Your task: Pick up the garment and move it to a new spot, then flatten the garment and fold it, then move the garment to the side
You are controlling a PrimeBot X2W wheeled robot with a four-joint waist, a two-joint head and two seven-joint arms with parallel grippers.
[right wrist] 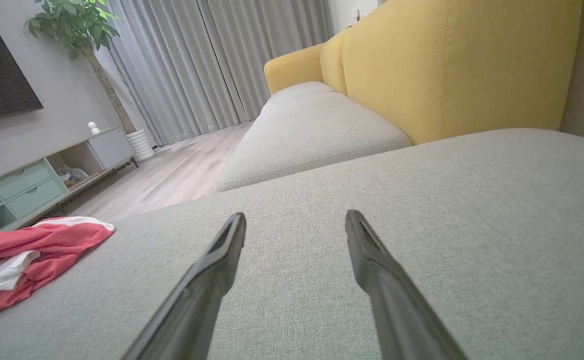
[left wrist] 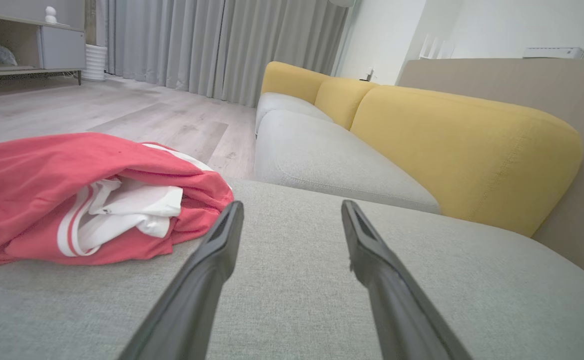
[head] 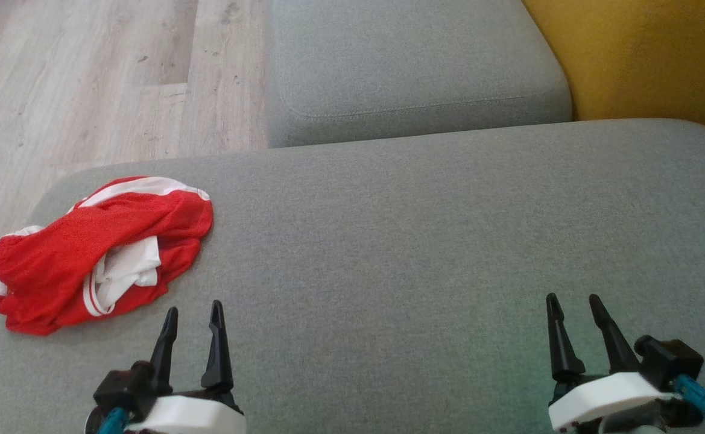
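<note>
A crumpled red garment (head: 96,250) with white trim lies bunched at the left end of the grey sofa cushion (head: 424,241). The left wrist view has the garment (left wrist: 72,195) just left of my fingers, and the right wrist view has the garment (right wrist: 27,255) far to the left. My left gripper (head: 194,310) hovers open just below and to the right of the cloth, holding nothing. My right gripper (head: 573,299) stands open over bare cushion at the lower right, far from the cloth.
A second grey seat cushion (head: 412,66) lies beyond the near one, with a yellow backrest (head: 648,54) to the right. Wooden floor (head: 99,78) runs along the left past the cushion's edge. A TV cabinet (right wrist: 37,175) and curtains stand across the room.
</note>
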